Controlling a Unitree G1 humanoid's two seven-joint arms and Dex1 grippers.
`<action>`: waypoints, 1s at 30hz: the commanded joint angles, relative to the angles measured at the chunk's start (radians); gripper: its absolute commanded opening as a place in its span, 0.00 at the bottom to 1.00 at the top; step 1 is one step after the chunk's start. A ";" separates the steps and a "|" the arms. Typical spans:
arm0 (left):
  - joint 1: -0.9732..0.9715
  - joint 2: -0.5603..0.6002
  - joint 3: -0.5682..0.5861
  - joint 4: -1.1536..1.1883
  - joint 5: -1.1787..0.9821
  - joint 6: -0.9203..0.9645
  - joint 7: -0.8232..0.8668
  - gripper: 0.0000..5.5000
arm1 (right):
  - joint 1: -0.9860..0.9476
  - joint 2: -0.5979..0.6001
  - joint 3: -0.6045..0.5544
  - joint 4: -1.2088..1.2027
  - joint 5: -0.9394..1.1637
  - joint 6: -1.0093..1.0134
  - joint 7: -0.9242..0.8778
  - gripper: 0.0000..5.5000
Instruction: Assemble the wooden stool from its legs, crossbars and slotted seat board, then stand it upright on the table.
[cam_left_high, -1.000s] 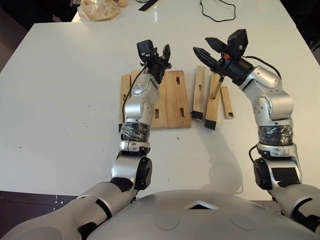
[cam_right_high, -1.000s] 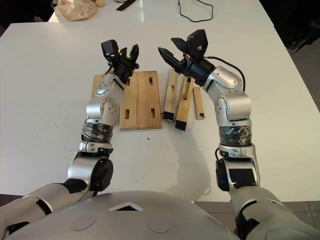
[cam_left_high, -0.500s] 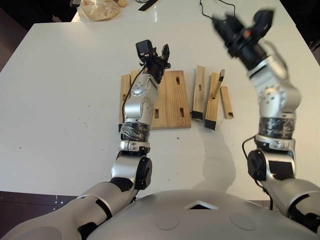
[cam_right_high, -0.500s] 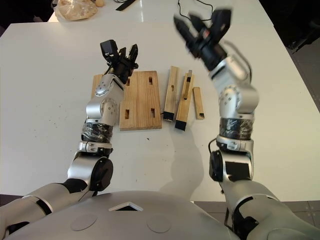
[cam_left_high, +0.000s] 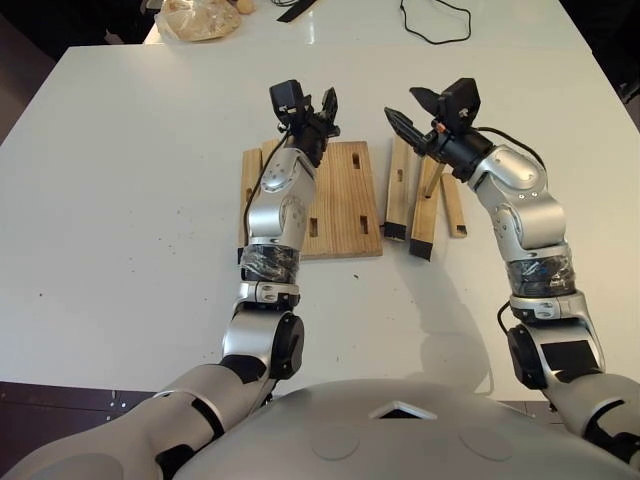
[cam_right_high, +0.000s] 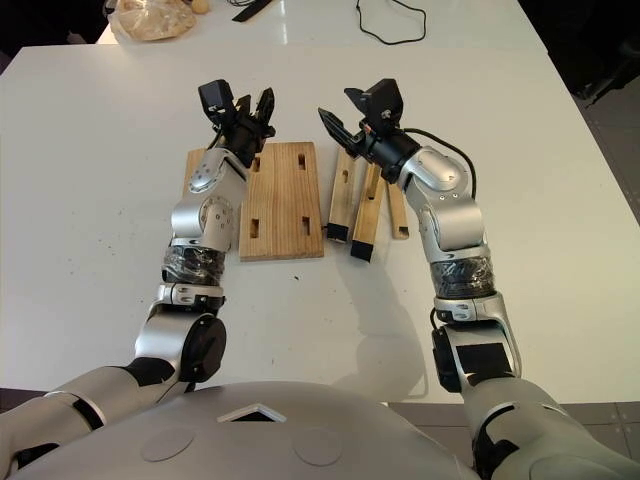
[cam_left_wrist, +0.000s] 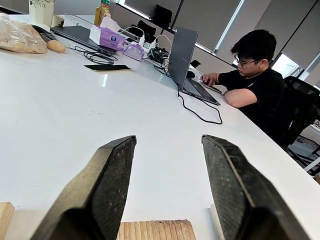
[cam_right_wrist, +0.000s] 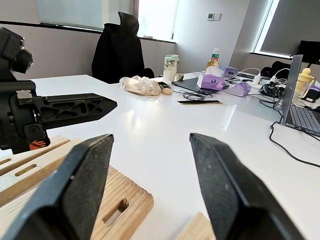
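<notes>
The slotted seat board (cam_left_high: 343, 200) lies flat on the white table (cam_left_high: 130, 180), its far edge also showing in the left wrist view (cam_left_wrist: 155, 230). Two long legs (cam_left_high: 398, 185) (cam_left_high: 424, 210) and a short crossbar (cam_left_high: 455, 205) lie right of it, with a thin crossbar (cam_left_high: 433, 175) standing up from one leg's slot. More wooden bars (cam_left_high: 247, 195) lie at the board's left edge, partly under my left arm. My left gripper (cam_left_high: 320, 107) hangs open over the board's far edge. My right gripper (cam_left_high: 410, 107) is open above the far ends of the legs, holding nothing.
A clear bag of bread (cam_left_high: 200, 18), a black cable (cam_left_high: 435, 22) and a dark flat object (cam_left_high: 296, 8) lie at the table's far side. A laptop (cam_left_wrist: 187, 65) sits farther back. Wide bare table stretches left and right of the parts.
My right arm swung up high and away, then came back down; its open gripper now sits lower and nearer the legs' far ends. The left arm and the wood have not moved.
</notes>
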 joint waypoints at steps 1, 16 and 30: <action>0.007 -0.012 0.001 -0.017 -0.010 -0.013 -0.005 0.45 | -0.006 0.048 -0.071 -0.053 0.130 0.061 0.023 0.51; 0.096 -0.023 0.017 -0.148 0.004 -0.053 0.074 0.45 | 0.501 -0.250 0.061 -0.362 -0.005 0.081 0.121 0.51; 0.093 -0.027 0.015 -0.146 -0.002 -0.064 0.106 0.45 | 0.485 -0.310 0.050 -0.244 -0.180 0.030 0.089 0.51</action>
